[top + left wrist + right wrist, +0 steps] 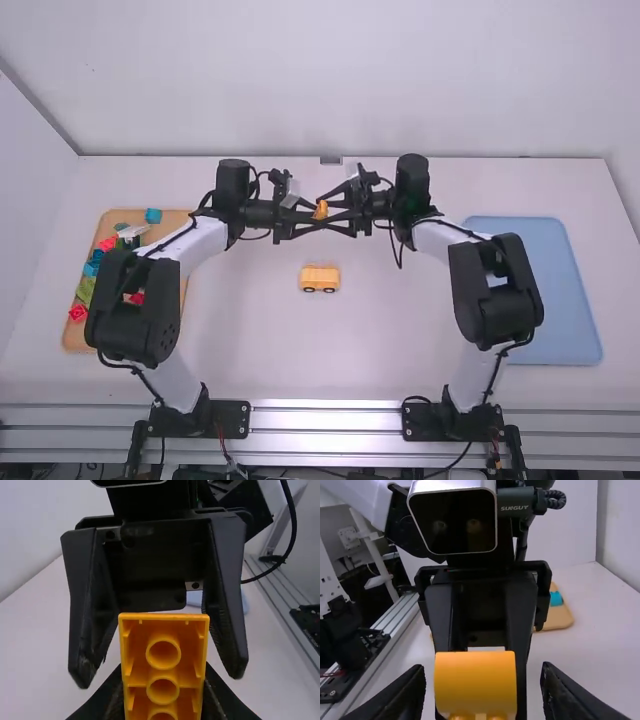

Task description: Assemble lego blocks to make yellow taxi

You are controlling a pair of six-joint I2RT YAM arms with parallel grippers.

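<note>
Above the table's middle, my left gripper (pixel 309 218) faces my right gripper (pixel 337 208), an orange-yellow block (pixel 321 210) between them. Seen from the left wrist, the left gripper (pixel 162 707) is shut on the block (pixel 163 675), whose hollow underside with round tubes faces the camera. The right gripper's jaws stand apart beyond it. In the right wrist view, the right gripper (pixel 482 690) is open, one finger on each side of the block (pixel 476 682) with gaps between. A yellow vehicle body (pixel 320 278) with dark wheels stands on the table below the grippers.
An orange-brown tray (pixel 115 216) at the left holds several colored blocks, partly covered by the left arm. A blue tray (pixel 572 290) lies at the right, beside and partly behind the right arm.
</note>
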